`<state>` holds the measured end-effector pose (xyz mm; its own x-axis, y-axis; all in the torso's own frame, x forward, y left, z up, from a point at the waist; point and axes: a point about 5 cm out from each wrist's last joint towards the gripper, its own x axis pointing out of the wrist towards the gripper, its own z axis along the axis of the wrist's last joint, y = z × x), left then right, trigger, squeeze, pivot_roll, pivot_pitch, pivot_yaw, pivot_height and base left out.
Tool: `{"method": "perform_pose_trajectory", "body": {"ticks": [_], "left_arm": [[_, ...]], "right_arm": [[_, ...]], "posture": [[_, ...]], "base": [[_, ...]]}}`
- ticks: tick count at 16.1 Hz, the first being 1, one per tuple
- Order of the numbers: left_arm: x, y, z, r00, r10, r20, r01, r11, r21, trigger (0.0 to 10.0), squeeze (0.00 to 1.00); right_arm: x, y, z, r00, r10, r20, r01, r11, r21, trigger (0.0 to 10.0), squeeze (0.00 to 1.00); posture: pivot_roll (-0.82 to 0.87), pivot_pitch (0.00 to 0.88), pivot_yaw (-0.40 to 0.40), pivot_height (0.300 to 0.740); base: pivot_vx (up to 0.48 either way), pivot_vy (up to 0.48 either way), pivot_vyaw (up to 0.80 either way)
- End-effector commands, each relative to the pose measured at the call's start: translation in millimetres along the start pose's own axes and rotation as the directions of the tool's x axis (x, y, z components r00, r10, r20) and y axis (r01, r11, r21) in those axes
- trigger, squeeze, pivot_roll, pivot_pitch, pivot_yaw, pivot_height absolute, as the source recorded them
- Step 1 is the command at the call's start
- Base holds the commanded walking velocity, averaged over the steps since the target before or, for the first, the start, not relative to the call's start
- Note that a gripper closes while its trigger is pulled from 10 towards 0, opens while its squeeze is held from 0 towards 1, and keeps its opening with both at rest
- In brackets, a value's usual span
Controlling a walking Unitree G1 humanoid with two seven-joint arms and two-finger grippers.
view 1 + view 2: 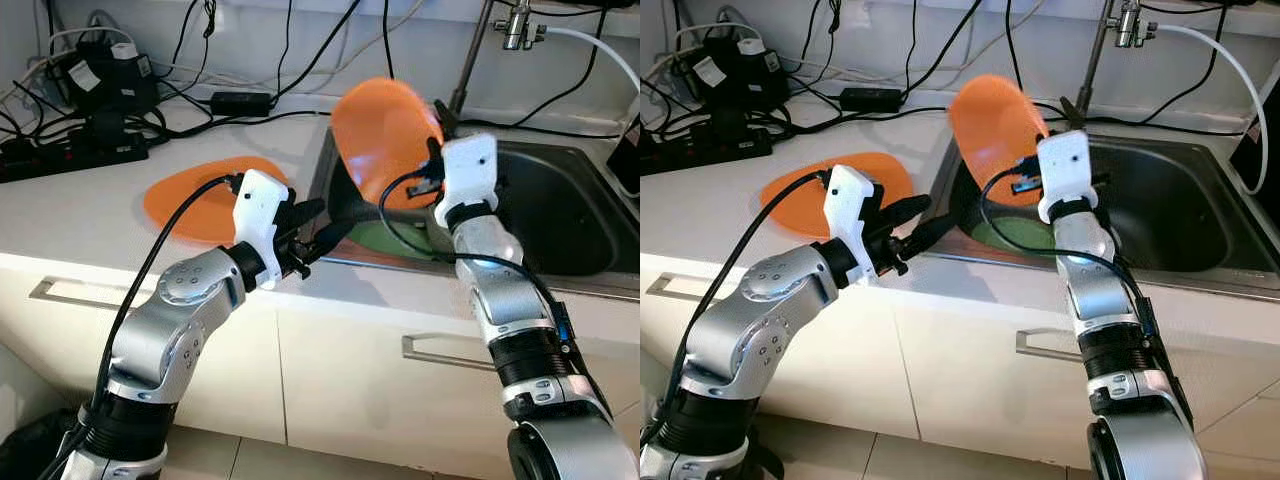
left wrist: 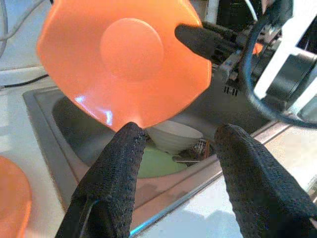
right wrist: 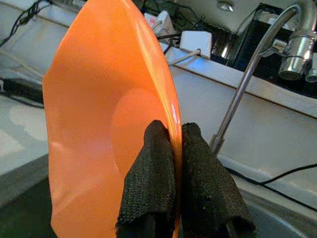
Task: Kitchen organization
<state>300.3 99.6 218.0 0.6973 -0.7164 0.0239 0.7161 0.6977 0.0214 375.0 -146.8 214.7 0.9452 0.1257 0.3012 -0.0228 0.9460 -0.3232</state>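
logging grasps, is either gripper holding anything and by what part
The right gripper pinches the rim of an orange plate, held on edge above the sink. The left gripper is open, holding nothing.

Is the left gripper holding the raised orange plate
No, the left gripper is open below it; the right gripper pinches the orange plate rim.

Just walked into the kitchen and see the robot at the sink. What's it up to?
The right gripper is pinching the rim of an orange plate, holding it on edge above the sink. The left gripper is open, poised at the sink's near edge, pointing toward that plate. A second orange plate lies flat on the counter left of the sink. In the sink sit a green plate and a white bowl.
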Motion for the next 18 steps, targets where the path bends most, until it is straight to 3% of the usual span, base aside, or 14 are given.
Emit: {"method": "perform_pose_trajectory", "body": {"ticks": [1, 5, 8, 13, 18], "left_arm": [[-1.2, -4.7, 0, 1.000, -0.019, -0.011, 0.019, 1.000, 0.007, 10.0, 0.00], [-2.0, -10.3, 0, 0.999, -0.035, -0.018, 0.035, 0.999, 0.014, 10.0, 0.00], [-4.0, -10.9, -1, 0.999, -0.039, -0.026, 0.039, 0.999, 0.017, 10.0, 0.00], [-8.3, -11.7, -8, 0.996, -0.040, -0.080, 0.043, 0.998, 0.036, 10.0, 0.00], [-8.7, -13.1, -9, 0.994, -0.046, -0.096, 0.050, 0.998, 0.040, 10.0, 0.00]], "right_arm": [[1.5, -2.4, 1, 1.000, -0.008, 0.026, 0.009, 0.999, -0.050, 10.0, 0.00], [-1.6, 2.6, -16, 1.000, 0.021, -0.023, -0.024, 0.990, -0.139, 10.0, 0.00], [-2.6, 5.8, -22, 0.998, 0.046, -0.043, -0.052, 0.986, -0.159, 10.0, 0.00], [-13.5, 9.3, -53, 0.980, 0.086, -0.178, -0.124, 0.969, -0.213, 10.0, 0.00], [-14.8, 13.2, -59, 0.974, 0.110, -0.200, -0.153, 0.965, -0.213, 10.0, 0.00]], "posture": [[0.08, 0.013, 0.025, 0.740], [0.08, 0.012, 0.022, 0.740], [0.09, 0.015, 0.022, 0.740], [0.10, 0.016, 0.025, 0.740], [0.10, 0.011, 0.033, 0.740]], "base": [[0.000, 0.000, 0.00], [0.000, 0.000, 0.00], [0.000, 0.000, 0.00], [0.000, 0.000, 0.00], [0.000, 0.000, 0.00]]}}
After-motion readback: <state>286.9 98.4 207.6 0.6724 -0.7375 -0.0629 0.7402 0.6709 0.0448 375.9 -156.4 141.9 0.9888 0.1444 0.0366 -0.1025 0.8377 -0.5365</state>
